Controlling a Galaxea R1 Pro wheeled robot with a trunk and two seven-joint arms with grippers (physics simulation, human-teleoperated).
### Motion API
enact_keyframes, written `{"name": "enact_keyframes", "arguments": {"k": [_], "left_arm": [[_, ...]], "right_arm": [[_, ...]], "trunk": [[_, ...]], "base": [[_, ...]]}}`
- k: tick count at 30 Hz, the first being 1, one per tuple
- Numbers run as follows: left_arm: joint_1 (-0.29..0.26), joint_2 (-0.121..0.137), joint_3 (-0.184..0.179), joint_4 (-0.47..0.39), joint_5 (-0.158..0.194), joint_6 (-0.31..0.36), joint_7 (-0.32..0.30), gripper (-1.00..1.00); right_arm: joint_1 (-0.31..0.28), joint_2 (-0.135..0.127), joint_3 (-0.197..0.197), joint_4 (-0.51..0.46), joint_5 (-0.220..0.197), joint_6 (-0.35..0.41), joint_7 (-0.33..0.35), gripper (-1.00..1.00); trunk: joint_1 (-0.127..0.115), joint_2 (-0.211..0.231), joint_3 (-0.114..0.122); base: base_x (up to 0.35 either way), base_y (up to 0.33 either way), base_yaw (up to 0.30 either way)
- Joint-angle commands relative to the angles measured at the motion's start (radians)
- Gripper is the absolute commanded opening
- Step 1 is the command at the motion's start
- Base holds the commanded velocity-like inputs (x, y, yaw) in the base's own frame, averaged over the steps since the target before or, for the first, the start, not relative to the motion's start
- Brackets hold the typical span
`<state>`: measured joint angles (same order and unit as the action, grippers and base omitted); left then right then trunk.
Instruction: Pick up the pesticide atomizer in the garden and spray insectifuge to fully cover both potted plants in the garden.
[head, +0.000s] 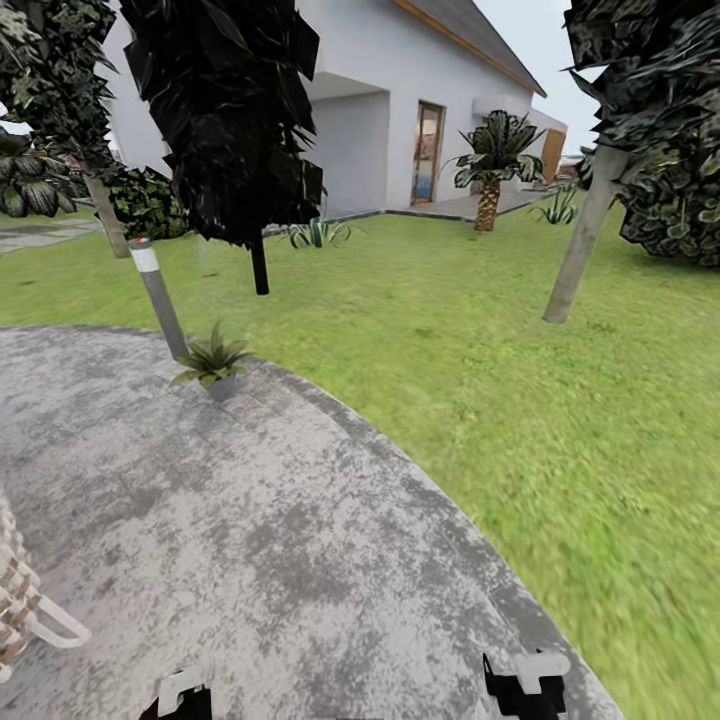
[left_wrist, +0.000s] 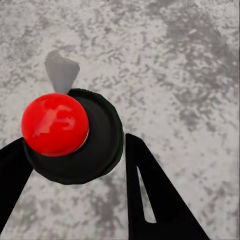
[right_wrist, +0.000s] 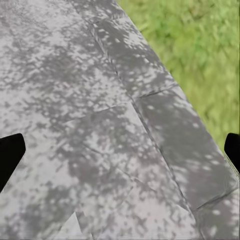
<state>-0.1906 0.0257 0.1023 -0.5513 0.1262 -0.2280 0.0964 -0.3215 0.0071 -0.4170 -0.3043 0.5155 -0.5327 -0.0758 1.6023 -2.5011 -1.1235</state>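
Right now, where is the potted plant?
In the head view the potted plant sits at the far left edge of the stone patio, beside the base of a grey post, where paving meets lawn.

Left gripper seen along its two black fingers in the left wrist view, closed against a black round-bodied object topped by a red ball, one finger at each side. Right gripper with jaws spread wide, only the dark fingertips entering at opposite edges of the right wrist view. Both gripper ends, left and right, low at the bottom edge of the head view, pointing forward.
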Motion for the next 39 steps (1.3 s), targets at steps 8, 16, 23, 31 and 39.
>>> {"name": "enact_keyframes", "arguments": {"k": [8,16,23,31,39], "left_arm": [[0.0,0.0,-0.003,0.001,0.009,-0.004,0.0,-1.0],[0.0,0.0,-0.002,0.001,0.009,-0.004,0.001,-1.0],[-0.001,0.0,-0.003,0.001,0.009,-0.004,0.001,-1.0],[0.0,0.0,-0.003,0.001,0.009,-0.004,0.001,-1.0],[-0.001,0.0,-0.003,0.001,0.009,-0.004,0.0,-1.0]], "right_arm": [[-0.001,-0.001,-0.005,0.0,0.012,-0.003,-0.004,1.0],[-0.001,0.0,-0.005,-0.001,0.012,-0.003,-0.005,1.0],[-0.001,0.001,-0.005,0.0,0.012,-0.003,-0.004,1.0],[-0.001,0.001,-0.005,0.001,0.012,-0.003,-0.004,1.0],[-0.001,0.001,-0.005,0.001,0.013,-0.003,-0.004,1.0]], "trunk": [[0.0,0.0,-0.001],[0.0,0.0,-0.001],[0.0,0.0,-0.001],[0.0,0.0,-0.001],[0.0,0.0,-0.001]], "base": [[0.333,0.0,0.002],[0.333,0.066,0.043],[0.333,0.101,0.262],[0.333,0.101,0.276],[0.334,0.03,0.164]]}}
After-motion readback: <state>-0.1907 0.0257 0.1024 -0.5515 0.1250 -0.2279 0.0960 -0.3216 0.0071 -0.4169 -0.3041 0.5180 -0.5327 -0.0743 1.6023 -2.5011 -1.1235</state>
